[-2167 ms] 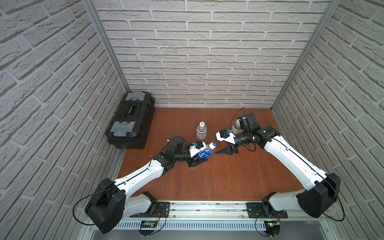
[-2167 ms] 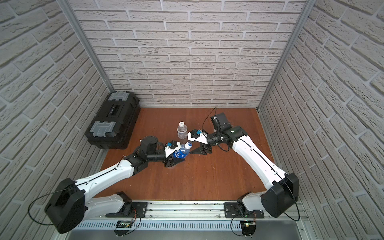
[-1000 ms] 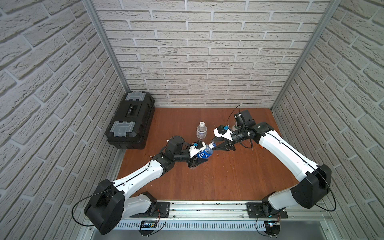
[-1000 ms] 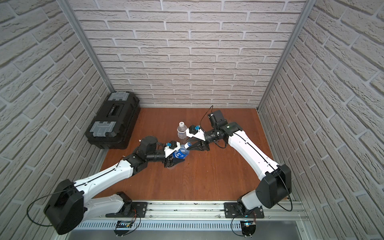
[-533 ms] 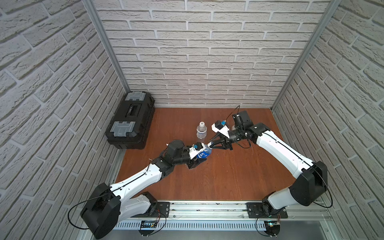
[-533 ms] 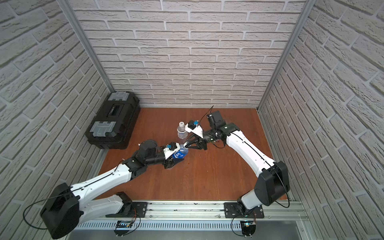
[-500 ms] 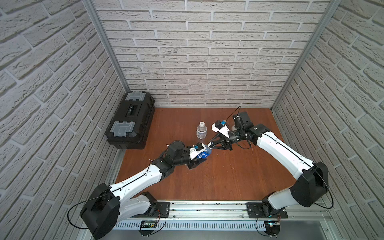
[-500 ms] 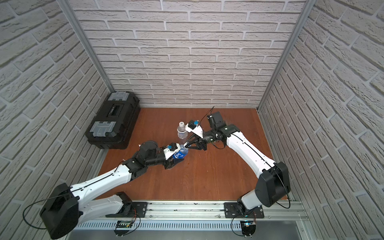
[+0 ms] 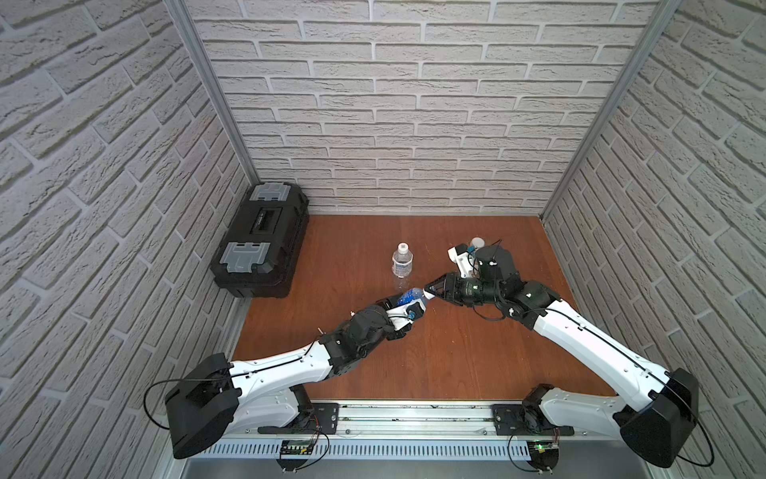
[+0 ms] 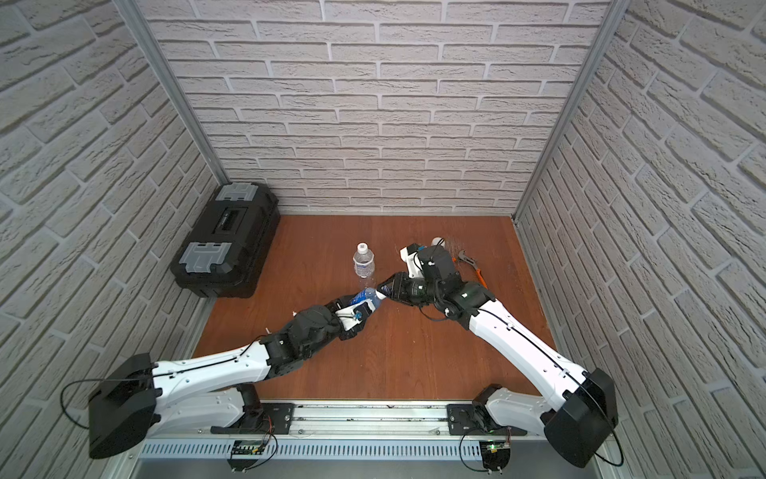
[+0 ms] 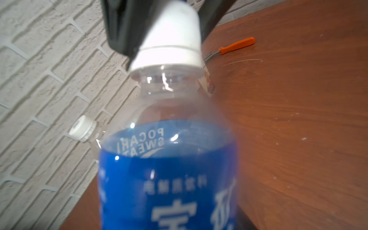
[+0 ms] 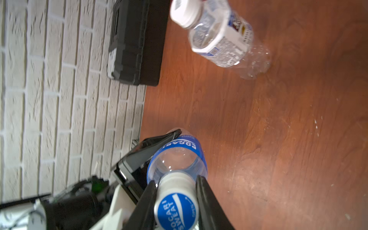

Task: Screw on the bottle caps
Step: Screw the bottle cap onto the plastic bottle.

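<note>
The blue-labelled bottle point(image 9: 408, 297) point(image 10: 363, 297) point(image 11: 169, 169) point(image 12: 177, 159) hangs tilted above the wooden table, its neck pointing at the right arm. My left gripper point(image 9: 403, 306) point(image 10: 353, 309) is shut on its body. On its neck sits the blue-topped cap point(image 9: 427, 292) point(image 10: 379, 294) point(image 11: 169, 39) point(image 12: 176, 207), white at the sides. My right gripper point(image 9: 429, 292) point(image 10: 383, 293) point(image 12: 176, 205) is shut on that cap, one black finger point(image 12: 145, 205) on each side. The white-labelled bottle point(image 9: 401, 262) point(image 10: 364, 261) point(image 12: 221, 37) stands capped just behind. A wider white cap point(image 9: 477, 241) point(image 10: 437, 241) shows behind the right wrist; what is under it is hidden.
A black toolbox point(image 9: 261, 240) point(image 10: 226, 240) lies against the left wall. Orange-handled pliers point(image 10: 472, 265) point(image 11: 237, 45) lie on the table behind the right arm. Brick walls close the table on three sides.
The right gripper has closed on the cap at the bottle's neck and its wrist has turned. The left arm keeps the bottle in nearly the same place.
</note>
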